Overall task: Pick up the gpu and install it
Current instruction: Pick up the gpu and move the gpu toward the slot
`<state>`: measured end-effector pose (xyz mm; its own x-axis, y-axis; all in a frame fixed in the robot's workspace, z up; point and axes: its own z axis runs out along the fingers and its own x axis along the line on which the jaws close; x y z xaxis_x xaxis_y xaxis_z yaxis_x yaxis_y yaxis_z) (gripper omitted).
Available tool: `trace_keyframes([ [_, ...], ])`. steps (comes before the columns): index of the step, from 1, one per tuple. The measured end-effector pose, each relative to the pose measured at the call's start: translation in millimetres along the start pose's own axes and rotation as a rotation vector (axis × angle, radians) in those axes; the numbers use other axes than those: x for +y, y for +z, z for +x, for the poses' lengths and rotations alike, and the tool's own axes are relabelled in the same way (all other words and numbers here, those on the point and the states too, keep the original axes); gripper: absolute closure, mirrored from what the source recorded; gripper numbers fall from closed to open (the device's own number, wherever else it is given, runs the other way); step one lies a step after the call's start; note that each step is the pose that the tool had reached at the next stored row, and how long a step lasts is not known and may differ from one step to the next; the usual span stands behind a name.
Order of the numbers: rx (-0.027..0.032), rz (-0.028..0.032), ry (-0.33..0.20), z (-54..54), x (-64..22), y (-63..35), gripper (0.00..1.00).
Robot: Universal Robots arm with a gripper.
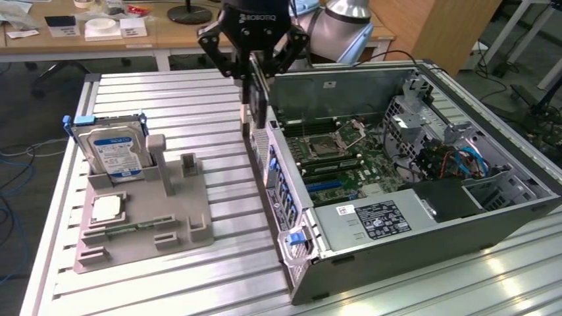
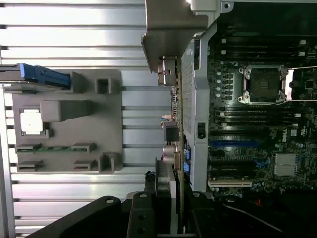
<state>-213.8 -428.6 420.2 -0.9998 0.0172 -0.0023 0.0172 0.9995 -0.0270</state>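
Note:
My gripper (image 1: 252,66) hangs over the left wall of the open computer case (image 1: 491,217) in the exterior view, shut on the gpu (image 1: 255,99). The card hangs upright and edge-on below the fingers, its lower end level with the top of that wall. In the wrist view the gpu (image 2: 176,109) is a thin edge running along the case wall, with its silvery end bracket (image 2: 171,34) at the far end and the gripper (image 2: 167,203) clamped on the near end. The motherboard (image 2: 247,124) with its empty processor socket (image 2: 262,84) and expansion slots (image 2: 233,144) lies just beside the card.
On the exterior view's left, a grey parts holder (image 1: 176,230) stands on the slatted metal table (image 1: 158,99). It carries an upright silver hard drive (image 1: 112,153) with a blue label and a square processor chip (image 1: 105,209). A desk with clutter stands behind the table.

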Motion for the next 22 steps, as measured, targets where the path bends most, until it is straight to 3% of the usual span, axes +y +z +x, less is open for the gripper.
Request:
trace_keyframes([
  [18,0.0000,-0.0005,0.000,-69.5,1.2,0.4,0.72],
  [22,0.0049,-0.0016,0.000,-86.0,1.5,0.6,0.72],
])
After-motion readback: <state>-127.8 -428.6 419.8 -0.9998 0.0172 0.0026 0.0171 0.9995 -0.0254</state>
